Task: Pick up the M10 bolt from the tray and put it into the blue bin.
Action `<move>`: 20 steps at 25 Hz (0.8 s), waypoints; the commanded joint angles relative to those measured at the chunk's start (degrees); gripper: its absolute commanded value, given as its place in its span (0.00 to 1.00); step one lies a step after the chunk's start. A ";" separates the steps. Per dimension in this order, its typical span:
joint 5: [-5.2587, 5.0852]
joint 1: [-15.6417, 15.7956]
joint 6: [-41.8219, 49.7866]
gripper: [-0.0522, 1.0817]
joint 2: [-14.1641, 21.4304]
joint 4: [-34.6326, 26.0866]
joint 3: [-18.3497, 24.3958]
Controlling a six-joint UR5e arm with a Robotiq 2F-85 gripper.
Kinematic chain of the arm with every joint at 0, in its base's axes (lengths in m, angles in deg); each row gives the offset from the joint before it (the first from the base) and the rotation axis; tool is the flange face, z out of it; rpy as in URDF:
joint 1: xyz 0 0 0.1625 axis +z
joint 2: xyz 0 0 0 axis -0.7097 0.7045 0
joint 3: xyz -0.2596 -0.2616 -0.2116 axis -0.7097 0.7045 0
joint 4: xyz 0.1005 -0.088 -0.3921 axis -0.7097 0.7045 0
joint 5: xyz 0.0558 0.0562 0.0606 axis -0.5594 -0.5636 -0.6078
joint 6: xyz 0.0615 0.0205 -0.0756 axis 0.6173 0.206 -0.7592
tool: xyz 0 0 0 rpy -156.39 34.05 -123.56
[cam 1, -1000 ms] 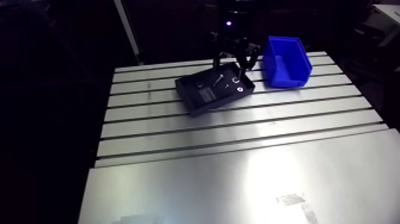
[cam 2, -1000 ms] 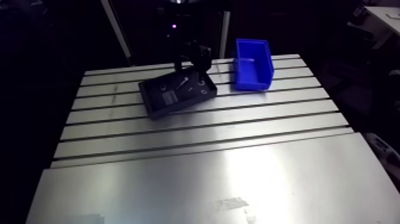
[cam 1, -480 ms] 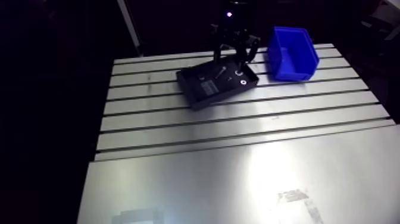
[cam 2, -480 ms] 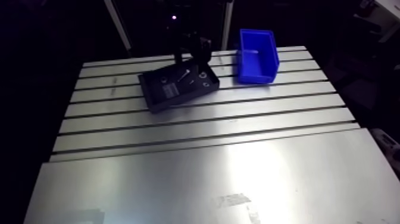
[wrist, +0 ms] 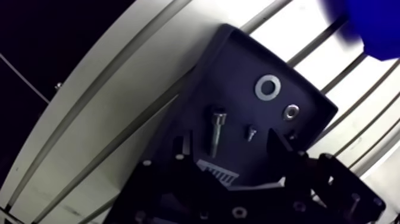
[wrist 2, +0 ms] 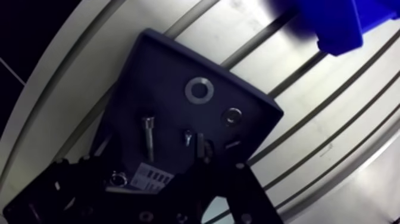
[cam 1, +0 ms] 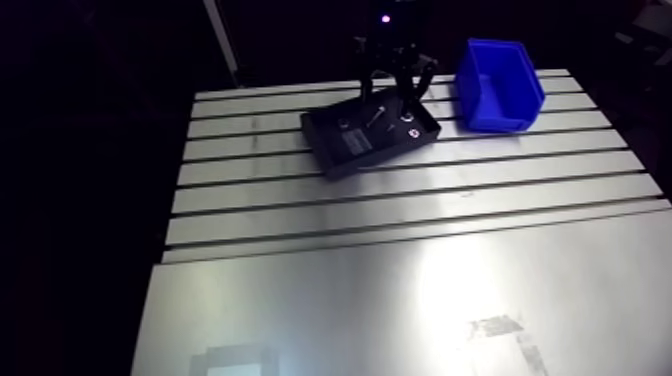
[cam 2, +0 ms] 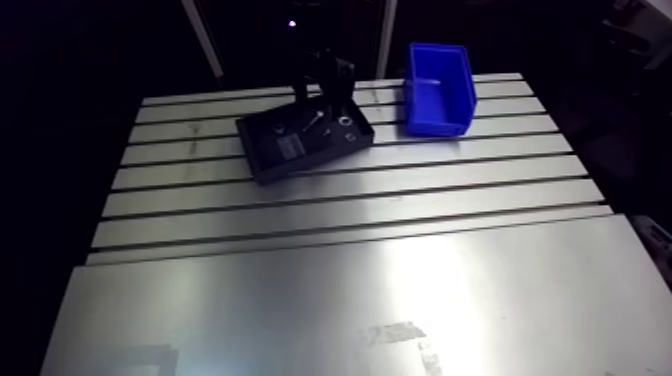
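The nearest thing in the arm view is the table, which is smooth and shiny here. Farther back it has long slots that run from 9 o'clock to 3 o'clock. The black tray sits on the slotted part. It is turned a bit, so 1 corner points to 6 o'clock. The gripper hangs over the far end of the tray, at about 1 o'clock from the tray's middle. The blue bin stands at about 2 o'clock from the tray. It is near the tray but not touching it, with its open side up.

The wrist view looks down into the tray. Here 12 o'clock means straight ahead of the gripper. The 2 fingers are wide apart and hold nothing. The bolt lies flat on the tray floor between them, closer to the finger at 9 o'clock. Its head points to 12 o'clock. A small screw lies beside the bolt, at 3 o'clock from it. A white label lies on the tray floor under the gripper, just past the bolt's tip. A nut lies farther ahead at 2 o'clock. A flat washer lies past it at 1 o'clock. Farthest off, at 2 o'clock, a blue corner of the bin shows.
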 commanded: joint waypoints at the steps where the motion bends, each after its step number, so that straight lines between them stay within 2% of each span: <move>1: 0.03 0.13 0.00 0.36 -0.31 0.17 -0.05; 5: 0.03 0.13 0.00 0.42 -1.01 0.69 0.04; 14: 0.03 0.22 -0.09 0.43 -1.27 0.78 -0.05; 20: 0.03 0.31 -0.09 0.49 -1.36 0.78 -0.05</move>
